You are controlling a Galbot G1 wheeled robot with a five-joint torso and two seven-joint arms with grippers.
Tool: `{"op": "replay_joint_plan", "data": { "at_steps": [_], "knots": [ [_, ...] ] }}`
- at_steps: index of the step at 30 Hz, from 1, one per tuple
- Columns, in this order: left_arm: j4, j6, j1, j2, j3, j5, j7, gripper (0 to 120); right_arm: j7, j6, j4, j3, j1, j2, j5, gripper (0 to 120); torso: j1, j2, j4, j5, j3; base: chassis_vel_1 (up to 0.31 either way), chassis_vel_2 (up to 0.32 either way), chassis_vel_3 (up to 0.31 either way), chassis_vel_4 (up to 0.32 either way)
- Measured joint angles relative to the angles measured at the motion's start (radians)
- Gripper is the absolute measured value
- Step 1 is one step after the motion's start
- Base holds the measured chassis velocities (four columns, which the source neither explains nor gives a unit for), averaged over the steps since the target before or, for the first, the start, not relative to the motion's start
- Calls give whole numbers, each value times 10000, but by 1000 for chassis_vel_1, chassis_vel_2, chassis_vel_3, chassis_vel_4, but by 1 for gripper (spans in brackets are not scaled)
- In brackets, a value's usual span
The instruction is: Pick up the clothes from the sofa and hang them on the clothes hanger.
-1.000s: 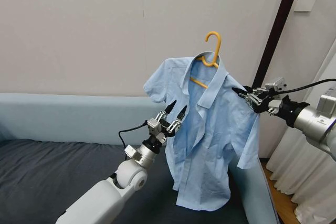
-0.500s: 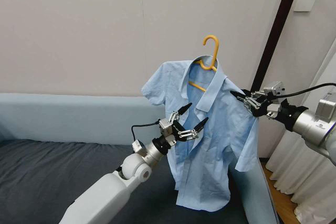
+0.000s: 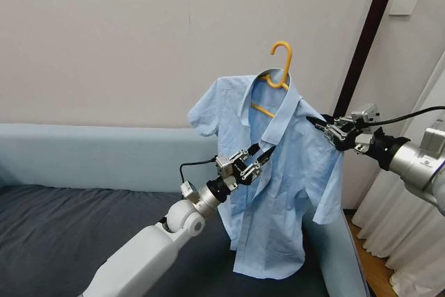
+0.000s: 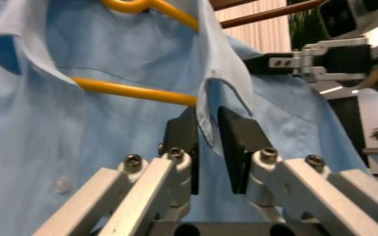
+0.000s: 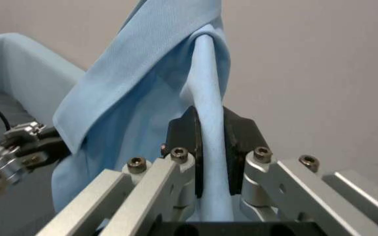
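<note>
A light blue shirt (image 3: 285, 193) hangs in the air on a yellow hanger (image 3: 281, 60), above the sofa's right end. My left gripper (image 3: 256, 158) reaches up to the shirt's front and is still closing around the collar's tip. In the left wrist view the fabric edge (image 4: 205, 113) runs between the two dark fingers (image 4: 235, 142), under the hanger's bar (image 4: 136, 90). My right gripper (image 3: 321, 126) is shut on the shirt's shoulder seam (image 5: 208, 73) and holds the garment up.
The sofa has a pale blue backrest (image 3: 69, 158) and a dark seat (image 3: 62, 234) below the shirt. A dark wooden post (image 3: 365, 39) stands behind my right arm. White curtains (image 3: 407, 241) hang at the far right. The wall behind is bare.
My left gripper was open beside the shirt's left side; it has moved right and up to the front opening and is closing on the collar's tip. The right arm has held still.
</note>
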Motion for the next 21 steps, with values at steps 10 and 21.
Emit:
{"op": "replay_joint_plan", "data": {
  "at_steps": [10, 21],
  "knots": [
    [9, -197, -995, 307, -555, 786, -752, 0, -5, 95, -20, 35, 77, -185, 58, 7, 0, 0, 0, -1, 0, 0, 0, 0, 0],
    [-86, -296, -1454, 764, -1053, 1013, 566, 0, -430, 330, -27, 93, 458, -452, 1005, 7, 0, 0, 1, 0, 0, 0, 0, 0, 0]
  ]
}}
